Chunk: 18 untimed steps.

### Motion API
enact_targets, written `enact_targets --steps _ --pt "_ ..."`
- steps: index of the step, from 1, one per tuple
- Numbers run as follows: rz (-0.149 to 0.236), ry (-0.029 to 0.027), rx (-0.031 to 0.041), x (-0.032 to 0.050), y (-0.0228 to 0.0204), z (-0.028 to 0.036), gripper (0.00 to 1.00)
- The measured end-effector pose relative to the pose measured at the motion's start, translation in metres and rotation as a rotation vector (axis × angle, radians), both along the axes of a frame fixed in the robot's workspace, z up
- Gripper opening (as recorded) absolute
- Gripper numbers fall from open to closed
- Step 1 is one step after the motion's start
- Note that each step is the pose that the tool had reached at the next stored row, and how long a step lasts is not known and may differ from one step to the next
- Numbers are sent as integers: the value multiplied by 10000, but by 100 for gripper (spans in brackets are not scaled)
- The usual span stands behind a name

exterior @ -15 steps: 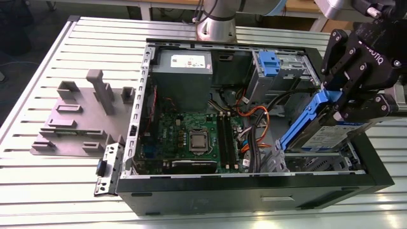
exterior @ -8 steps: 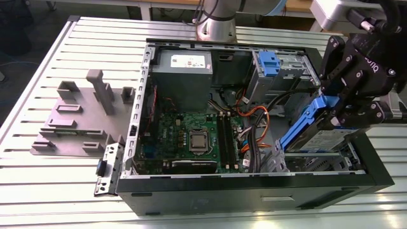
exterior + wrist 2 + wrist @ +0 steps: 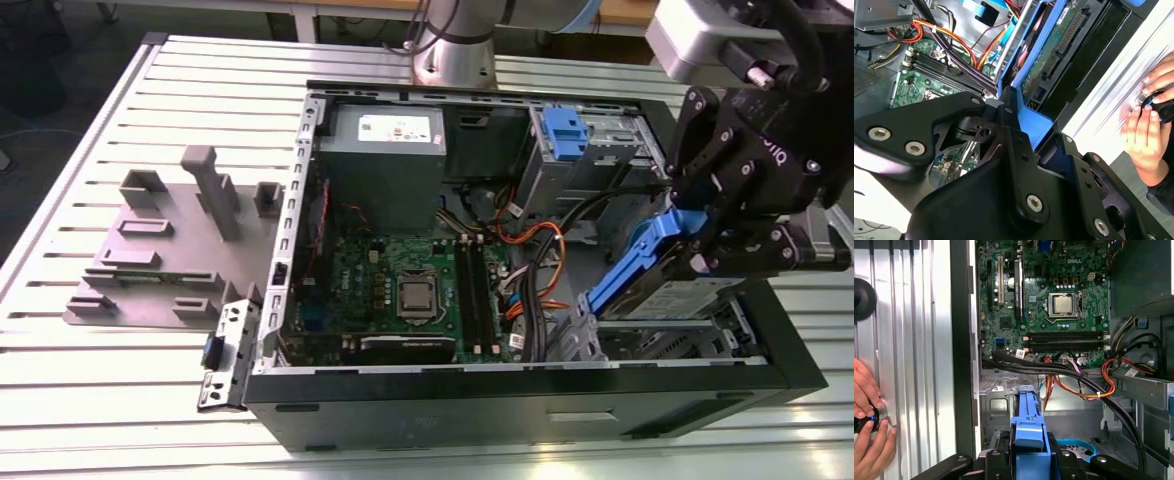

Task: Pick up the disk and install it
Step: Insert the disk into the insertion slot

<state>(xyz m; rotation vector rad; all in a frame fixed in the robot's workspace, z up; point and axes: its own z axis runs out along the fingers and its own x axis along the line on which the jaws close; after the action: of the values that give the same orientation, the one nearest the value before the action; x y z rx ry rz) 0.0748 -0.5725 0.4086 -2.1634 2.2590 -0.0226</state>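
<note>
The disk (image 3: 677, 292), a silver drive with blue side rails, hangs tilted over the drive bay in the open computer case (image 3: 534, 385), at the exterior view's right. Its lower end reaches down among the bay's metal walls. My black gripper (image 3: 707, 252) is shut on the disk's blue rail from above. In the second wrist view the disk (image 3: 1054, 50) shows its green circuit-board underside beyond the gripper (image 3: 1021, 132). In the first wrist view the blue rail of the disk (image 3: 1028, 422) rises from between the gripper (image 3: 1029, 460) fingers, above the bay floor.
Orange and black cables (image 3: 534, 250) run beside the bay. The motherboard (image 3: 400, 280) lies mid-case, a grey power supply (image 3: 387, 150) and an upright cage with a blue latch (image 3: 567, 135) behind it. A grey fixture plate (image 3: 174, 250) sits outside. A person's hand (image 3: 866, 430) rests on the table.
</note>
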Motion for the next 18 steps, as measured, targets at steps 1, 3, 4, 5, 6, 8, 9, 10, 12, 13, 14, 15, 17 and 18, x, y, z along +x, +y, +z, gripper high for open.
enact_targets --steps 1,3,4,5,6,8,9,10,12,13,14,15,17,18 --pt "-1 0 0 0 -2 -8 36" --pt "-2 0 0 1 -5 -26 36" --pt "-3 0 0 1 -6 -35 36" --pt "-2 0 0 2 -8 -44 36" --pt "-3 0 0 2 -9 -52 36" --pt "-3 0 1 3 -12 -69 36" --pt "-4 0 -1 3 -14 -77 36" --pt "-5 0 0 3 -15 -86 36" --pt "-5 0 -1 4 -18 -102 36" --pt "-6 0 -1 4 -20 -110 36" --pt "-6 0 -1 5 -21 -117 36" --pt "-7 0 0 5 -23 -125 36" --pt "-7 0 0 6 -26 -141 36" --pt "-8 0 0 6 -27 -149 36"
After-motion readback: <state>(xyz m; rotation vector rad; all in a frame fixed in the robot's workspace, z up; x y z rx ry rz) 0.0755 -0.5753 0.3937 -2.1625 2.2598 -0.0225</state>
